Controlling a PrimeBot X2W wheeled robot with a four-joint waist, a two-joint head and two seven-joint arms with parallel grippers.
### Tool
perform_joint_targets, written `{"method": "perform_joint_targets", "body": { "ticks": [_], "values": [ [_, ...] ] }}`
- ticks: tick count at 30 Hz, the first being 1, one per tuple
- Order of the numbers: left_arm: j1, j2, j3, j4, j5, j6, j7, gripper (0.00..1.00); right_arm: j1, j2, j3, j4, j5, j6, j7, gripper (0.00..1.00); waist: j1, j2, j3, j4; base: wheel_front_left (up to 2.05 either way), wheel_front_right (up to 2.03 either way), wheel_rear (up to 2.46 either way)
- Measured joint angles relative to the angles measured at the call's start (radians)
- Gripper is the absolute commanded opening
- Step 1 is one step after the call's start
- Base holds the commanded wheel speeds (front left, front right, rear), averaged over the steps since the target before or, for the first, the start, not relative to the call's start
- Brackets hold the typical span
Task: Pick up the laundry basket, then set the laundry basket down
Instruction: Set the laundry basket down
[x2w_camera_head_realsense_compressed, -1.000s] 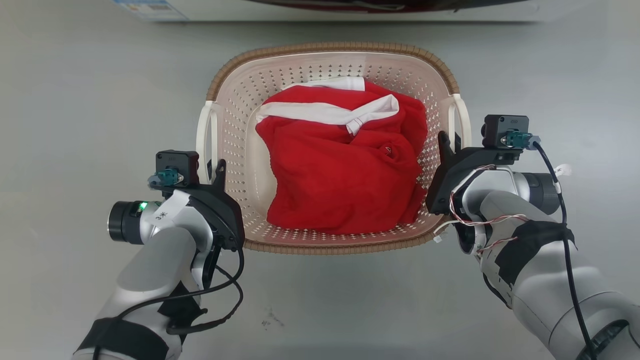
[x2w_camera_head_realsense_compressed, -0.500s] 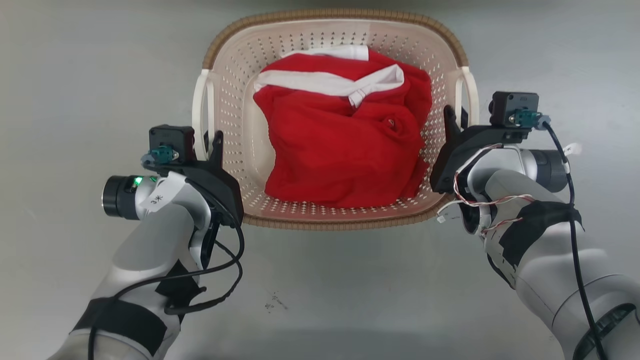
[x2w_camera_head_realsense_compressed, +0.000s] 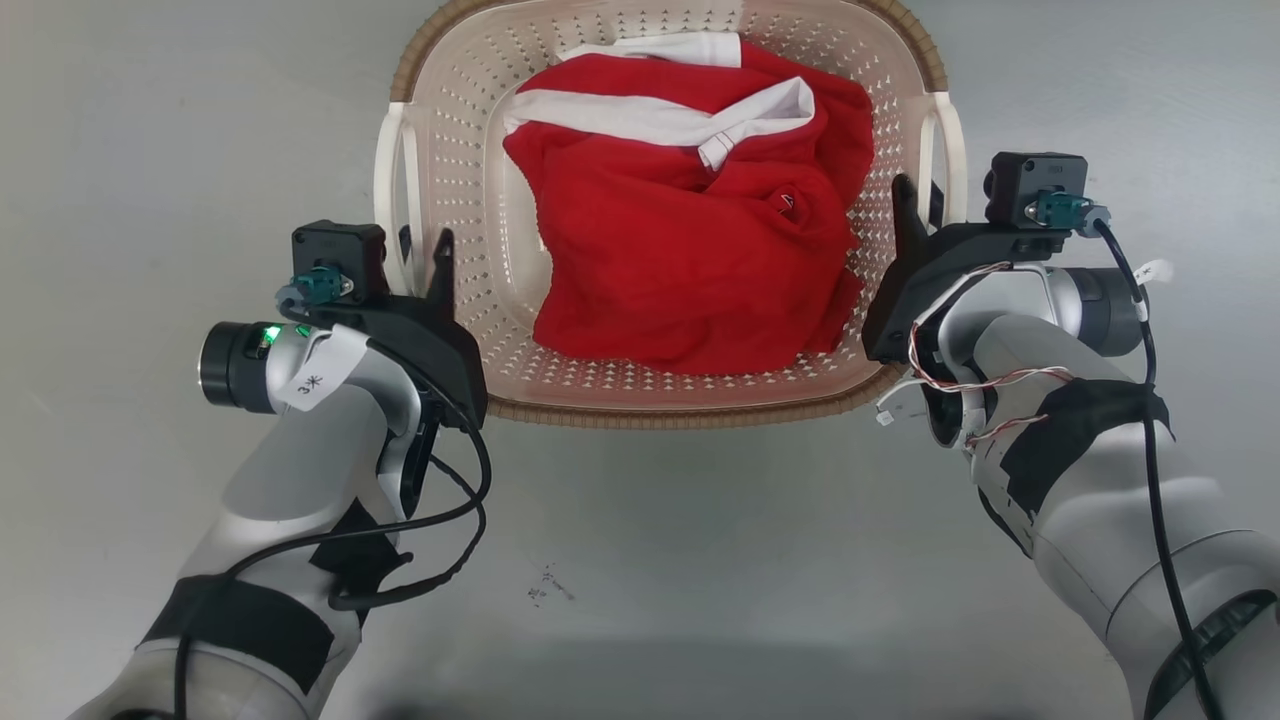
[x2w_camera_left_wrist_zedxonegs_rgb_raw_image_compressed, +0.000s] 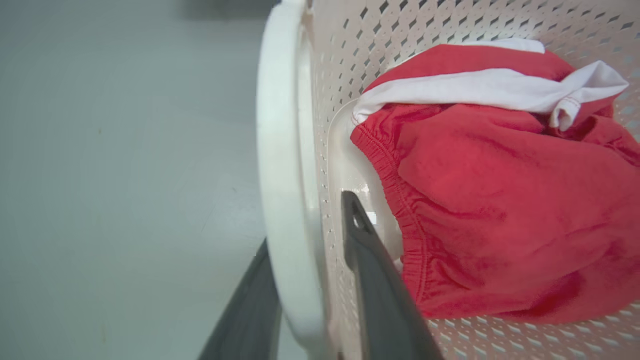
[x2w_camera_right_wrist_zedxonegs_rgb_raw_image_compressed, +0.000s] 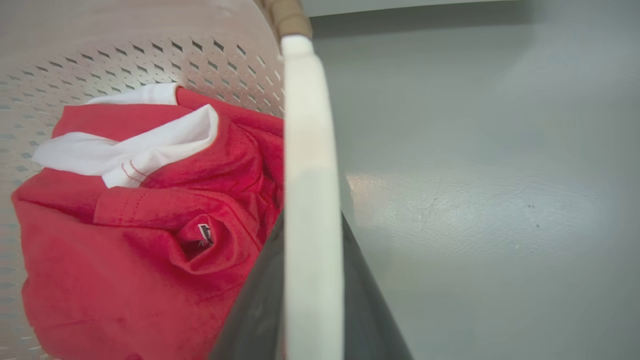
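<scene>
The basket (x2w_camera_head_realsense_compressed: 680, 413) opens upward, long axis running left-right. The left arm (x2w_camera_head_realsense_compressed: 330, 450) and right arm (x2w_camera_head_realsense_compressed: 1060, 400) reach forward at its ends, jaws open around the handles (x2w_camera_head_realsense_compressed: 384, 190).

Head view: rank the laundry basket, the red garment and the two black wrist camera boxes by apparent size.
1. laundry basket
2. red garment
3. left wrist camera box and right wrist camera box: look alike, not ranked.
</scene>
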Motion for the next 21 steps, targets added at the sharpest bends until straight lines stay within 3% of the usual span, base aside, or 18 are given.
{"method": "perform_joint_targets", "body": {
  "ticks": [1, 2, 21],
  "values": [
    [-0.001, -0.002, 0.0, 0.001, 0.0, 0.0, 0.0, 0.83, 0.0, 0.002, 0.0, 0.0, 0.0, 0.002, -0.003, 1.0, 0.0, 0.0, 0.0, 0.0, 0.0, 0.0, 0.0],
    [-0.004, -0.004, 0.0, 0.002, 0.001, 0.0, -0.001, 1.0, 0.0, 0.004, 0.0, 0.001, 0.0, 0.003, -0.004, 1.0, 0.0, 0.0, 0.001, 0.001, 0.0, 0.0, 0.0],
    [-0.009, 0.013, 0.018, 0.021, 0.007, -0.01, -0.018, 1.0, 0.008, 0.009, -0.003, 0.026, -0.005, 0.017, -0.026, 1.0, 0.0, 0.0, -0.073, -0.009, 0.0, 0.0, 0.0]
  ]
}}
